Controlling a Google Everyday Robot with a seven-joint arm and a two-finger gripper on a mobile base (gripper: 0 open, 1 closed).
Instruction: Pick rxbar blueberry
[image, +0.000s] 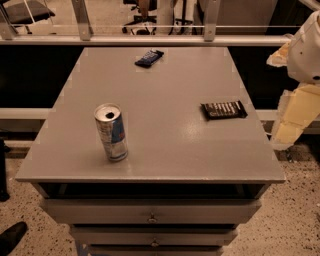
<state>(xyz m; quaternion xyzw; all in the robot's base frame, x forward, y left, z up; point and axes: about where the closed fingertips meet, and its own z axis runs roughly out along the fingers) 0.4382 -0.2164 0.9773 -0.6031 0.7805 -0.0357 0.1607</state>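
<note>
Blue snack bar (149, 57) lies flat near the far edge of the gray table (165, 145), in the upper middle of the frame. An opened can (111, 132) stands upright at the left of centre, well apart from it. A black striped bar (224, 110) lies flat at the right. The gripper (295, 116) hangs at the right edge of the frame, off the table's side, touching nothing; it is open.
</note>
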